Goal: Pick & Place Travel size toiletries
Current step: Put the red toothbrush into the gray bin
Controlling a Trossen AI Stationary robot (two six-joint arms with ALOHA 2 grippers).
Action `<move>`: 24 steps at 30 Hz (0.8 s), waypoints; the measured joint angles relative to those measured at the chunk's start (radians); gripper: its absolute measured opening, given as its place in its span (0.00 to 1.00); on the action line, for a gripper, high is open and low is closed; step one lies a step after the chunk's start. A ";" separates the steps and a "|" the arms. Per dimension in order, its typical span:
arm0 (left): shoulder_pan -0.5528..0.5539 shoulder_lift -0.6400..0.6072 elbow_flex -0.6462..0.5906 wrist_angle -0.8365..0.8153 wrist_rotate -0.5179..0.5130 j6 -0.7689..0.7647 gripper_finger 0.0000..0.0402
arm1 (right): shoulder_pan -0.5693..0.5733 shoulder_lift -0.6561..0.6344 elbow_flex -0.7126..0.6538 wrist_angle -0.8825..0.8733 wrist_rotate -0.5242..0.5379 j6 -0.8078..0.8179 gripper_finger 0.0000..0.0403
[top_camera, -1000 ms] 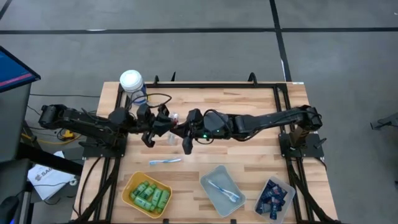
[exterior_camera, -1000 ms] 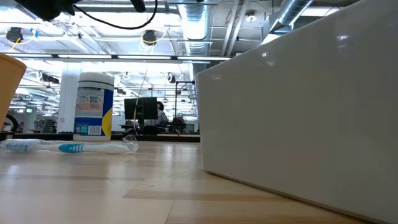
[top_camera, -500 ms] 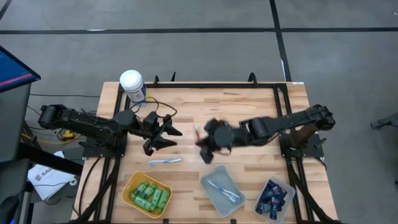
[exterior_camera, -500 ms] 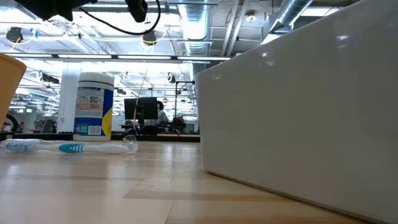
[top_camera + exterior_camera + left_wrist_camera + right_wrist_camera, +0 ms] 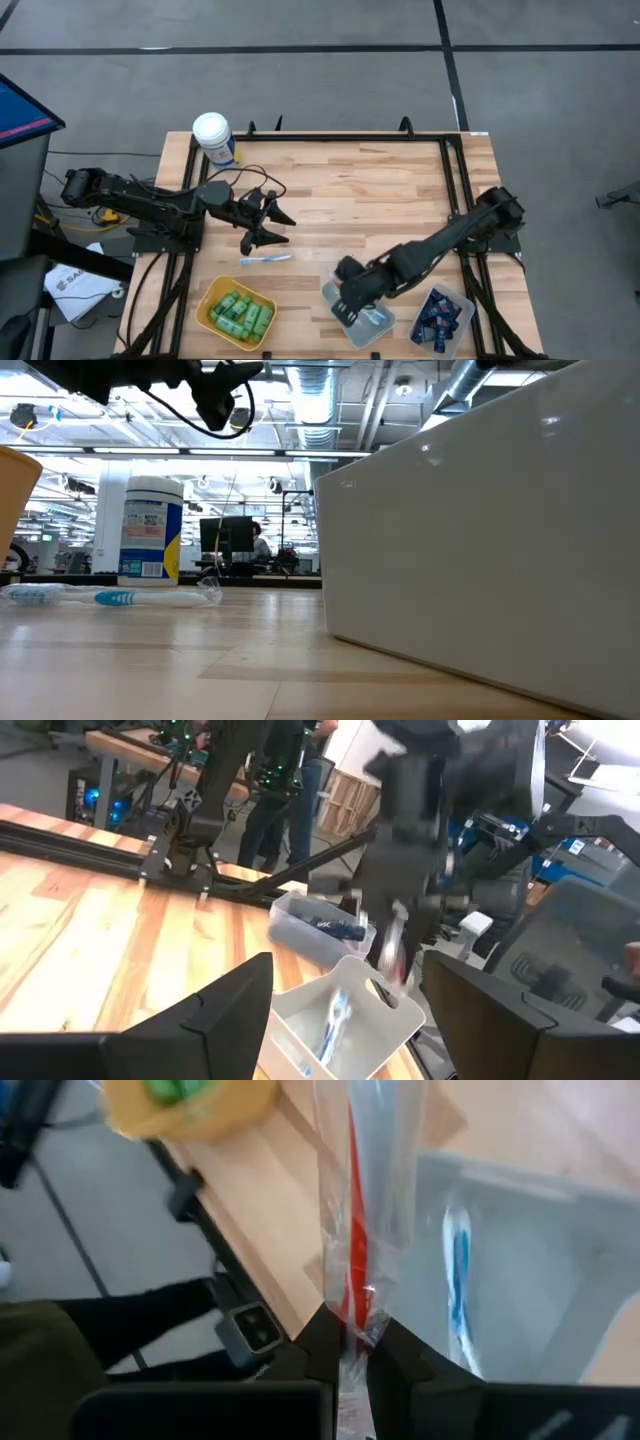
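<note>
Over the grey bin (image 5: 358, 300) near the table's front edge, a red toothbrush in a clear wrapper (image 5: 360, 1210) hangs from the right gripper (image 5: 350, 1342), whose fingers are pinched together on the wrapper's end. One blue toothbrush (image 5: 458, 1280) already lies inside that bin. This looks like the placing step: what remains is to bring the wrapped brush fully over the opening and let the fingers part so it drops in beside the other.

Another blue toothbrush (image 5: 265, 259) lies loose on the wood toward the front left, just behind the yellow bin (image 5: 207, 300) of green bottles (image 5: 240, 313). The left gripper (image 5: 270, 222) hovers above it with fingers spread apart, holding nothing. Navy tubes (image 5: 438, 318) fill the clear bin (image 5: 464, 300) at the front right corner. A white-lidded canister (image 5: 212, 134) stands at the back left corner.
</note>
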 joint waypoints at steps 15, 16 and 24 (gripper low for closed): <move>0.001 0.000 0.000 -0.126 -0.007 0.031 0.63 | 0.021 0.145 -0.001 -0.028 -0.242 -0.085 0.06; 0.001 0.000 0.000 -0.148 -0.007 0.031 0.63 | 0.021 0.143 0.000 -0.026 -0.251 -0.091 0.06; 0.001 0.000 0.000 -0.276 -0.006 0.081 0.63 | 0.005 0.140 0.000 -0.034 -0.256 -0.100 0.13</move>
